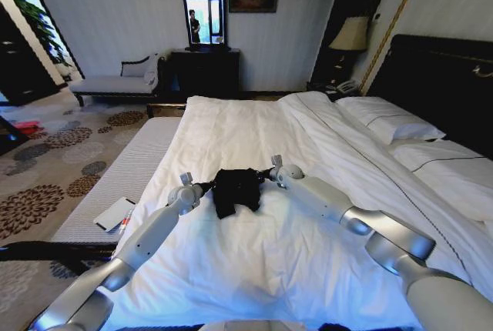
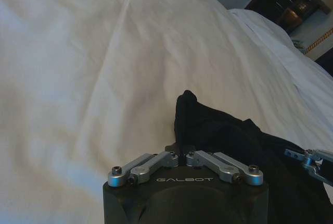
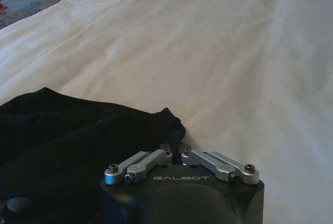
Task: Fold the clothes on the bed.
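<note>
Black T-shirt (image 1: 236,190) is sitting bunched up in the middle of the bed (image 1: 254,254), on the white duvet (image 1: 231,131), roughly halfway between the foot end and the pillows (image 1: 389,125). It's a crumpled lump, so no lettering readable.

Both arms are reaching in on it from either side. Left gripper (image 1: 206,187) is at the shirt's left edge, and in the left wrist view its fingers are pulled together with a peak of black fabric (image 2: 186,110) sticking up right at the tips, so it's pinched onto the shirt. Right gripper (image 1: 266,175) is at the upper right corner of the bundle; the right wrist view shows the same deal, fingers closed in tight (image 3: 174,148) with a corner of the cloth (image 3: 169,120) pinched between them. The rest of the shirt (image 3: 57,135) slumps away across the duvet. You can also spot the right gripper's linkage (image 2: 312,161) poking in at the edge of the left wrist view, just past the fabric.

Room-wise, plenty of bare duvet all around the shirt. Left bed edge has a lower grey bench or mattress strip (image 1: 127,173) alongside it with a white booklet-ish thing (image 1: 114,213) on it. Dark headboard (image 1: 443,85) is well off to the right.
</note>
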You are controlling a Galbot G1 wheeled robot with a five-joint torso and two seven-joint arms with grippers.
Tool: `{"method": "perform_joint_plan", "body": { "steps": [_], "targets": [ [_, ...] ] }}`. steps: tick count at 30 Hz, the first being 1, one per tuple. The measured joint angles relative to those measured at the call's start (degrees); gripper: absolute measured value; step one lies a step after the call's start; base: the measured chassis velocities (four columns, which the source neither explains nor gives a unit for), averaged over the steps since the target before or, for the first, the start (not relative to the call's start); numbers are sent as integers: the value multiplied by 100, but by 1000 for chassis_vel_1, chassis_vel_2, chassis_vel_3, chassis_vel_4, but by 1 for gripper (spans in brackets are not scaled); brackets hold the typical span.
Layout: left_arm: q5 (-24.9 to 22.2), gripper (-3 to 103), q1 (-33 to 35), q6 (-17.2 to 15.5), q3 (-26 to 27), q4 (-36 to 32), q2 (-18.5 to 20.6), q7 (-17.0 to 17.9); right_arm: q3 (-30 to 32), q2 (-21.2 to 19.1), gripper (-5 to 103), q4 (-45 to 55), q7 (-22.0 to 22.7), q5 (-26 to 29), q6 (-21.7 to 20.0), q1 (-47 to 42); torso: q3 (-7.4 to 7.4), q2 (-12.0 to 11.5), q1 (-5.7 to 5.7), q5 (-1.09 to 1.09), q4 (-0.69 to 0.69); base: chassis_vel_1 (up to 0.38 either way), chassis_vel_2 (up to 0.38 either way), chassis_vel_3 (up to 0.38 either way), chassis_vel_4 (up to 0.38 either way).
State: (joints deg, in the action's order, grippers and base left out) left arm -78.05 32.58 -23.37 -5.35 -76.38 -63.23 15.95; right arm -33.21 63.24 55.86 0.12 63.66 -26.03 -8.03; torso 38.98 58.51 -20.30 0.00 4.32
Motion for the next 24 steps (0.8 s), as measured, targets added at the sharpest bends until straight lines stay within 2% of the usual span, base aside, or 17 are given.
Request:
{"method": "perform_joint_plan", "body": {
  "steps": [7, 12, 19, 24],
  "targets": [
    [9, 3, -28, 23, 36, -78, 49, 27, 94, -139, 2, 191, 78, 47, 44, -44, 0, 0, 0, 0, -1, 0, 0, 0, 0],
    [-56, 1, -186, 34, 126, -344, 220, 61, 324, -498, 2, 661, 268, 287, 37, -27, 0, 0, 0, 0, 2, 0, 0, 0, 0],
    [-344, 1, -976, -86, 112, -592, 460, 153, 660, -1007, 2, 1342, 494, 795, 1, 274, 0, 0, 0, 0, 1, 0, 0, 0, 0],
    [-495, 1, -1519, -205, -19, -618, 541, 163, 714, -1196, 2, 1667, 571, 1082, -35, 515, 0, 0, 0, 1, 2, 0, 0, 0, 0]
  ]
}}
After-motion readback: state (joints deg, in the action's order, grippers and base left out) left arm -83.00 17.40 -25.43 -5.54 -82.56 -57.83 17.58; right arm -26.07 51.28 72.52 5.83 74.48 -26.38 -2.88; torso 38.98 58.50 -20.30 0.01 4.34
